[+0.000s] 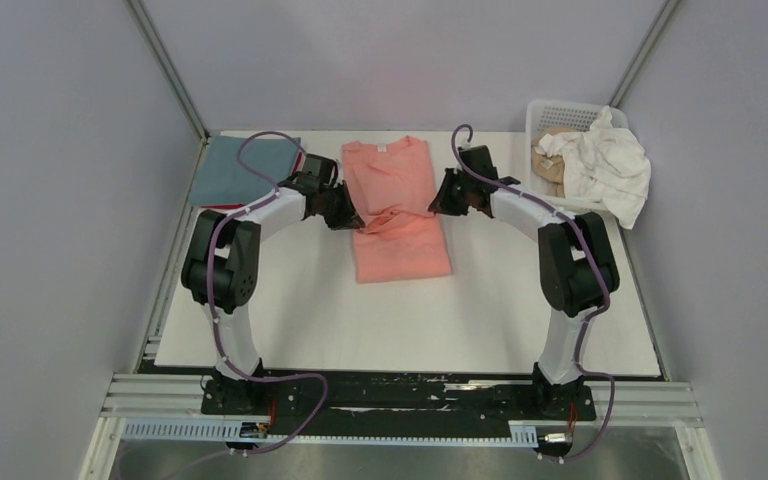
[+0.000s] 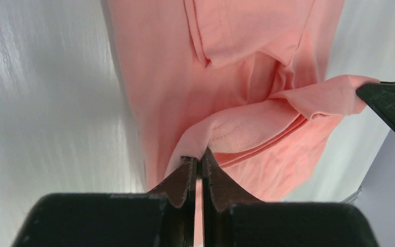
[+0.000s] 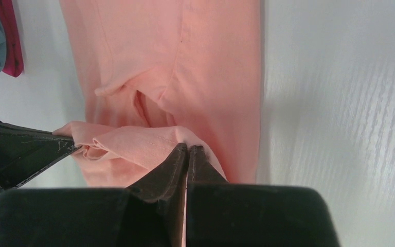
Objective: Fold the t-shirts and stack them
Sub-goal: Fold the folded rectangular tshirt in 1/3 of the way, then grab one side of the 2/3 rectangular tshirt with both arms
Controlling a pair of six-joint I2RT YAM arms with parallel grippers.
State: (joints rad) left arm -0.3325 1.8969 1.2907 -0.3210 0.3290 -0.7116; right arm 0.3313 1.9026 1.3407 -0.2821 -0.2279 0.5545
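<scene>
A soft salmon pink t-shirt (image 1: 397, 190) is spread in the middle of the smooth white table (image 1: 410, 320). Its middle is bunched into a wrinkly ridge and lifted a little. One end of the ridge is pinched tight by the left gripper (image 2: 199, 157). The other end is pinched the same way by the right gripper (image 3: 187, 149). A flat grey-blue t-shirt (image 1: 235, 170) is seen at the far left, with a red t-shirt (image 3: 9, 36) peeking out beneath it. A crumpled white t-shirt (image 1: 610, 165) and a tan t-shirt (image 1: 552, 170) are piled in the white lattice basket (image 1: 550, 110) at the far right.
</scene>
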